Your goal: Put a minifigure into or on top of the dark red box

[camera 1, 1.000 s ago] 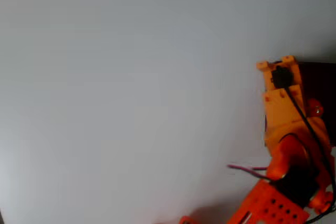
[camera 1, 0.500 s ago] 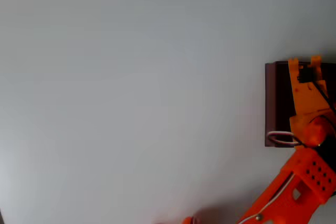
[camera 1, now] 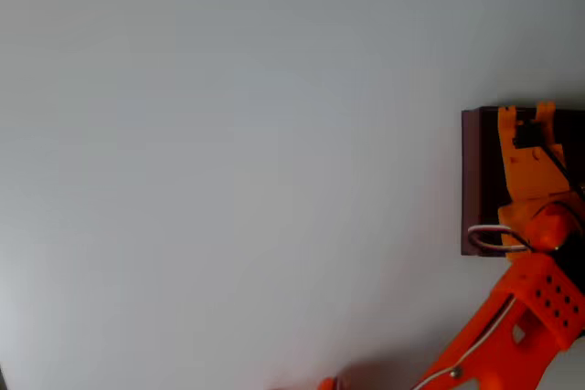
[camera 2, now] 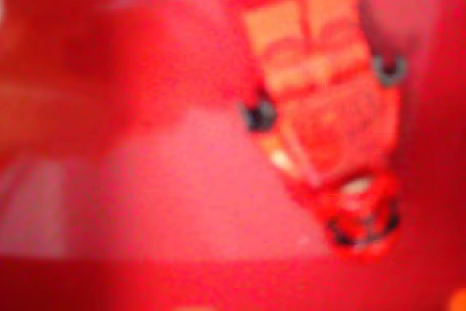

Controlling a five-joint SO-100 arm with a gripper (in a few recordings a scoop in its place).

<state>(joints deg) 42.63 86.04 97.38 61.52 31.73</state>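
Note:
In the overhead view the dark red box (camera 1: pixel 472 180) sits at the right edge, cut off by the frame. My orange gripper (camera 1: pixel 526 139) hangs over its dark interior, pointing down, with the fingertips hidden under its body. The wrist view is blurred and very close. In it the red minifigure (camera 2: pixel 328 121) is seen with its legs up and head down, tilted, with dark patches at its hands and head. Behind it is the box's reddish-pink inside (camera 2: pixel 145 202). I cannot tell whether the figure is held or lying on the box floor.
A wide pale grey tabletop (camera 1: pixel 228 171) spreads left of the box. The orange arm (camera 1: pixel 512 326) rises from the bottom right corner, with a loop of white cable (camera 1: pixel 489 239) at the box's lower edge.
The gripper swung right from the box's left wall to over the box interior, uncovering that wall. In the last half second it barely shifted.

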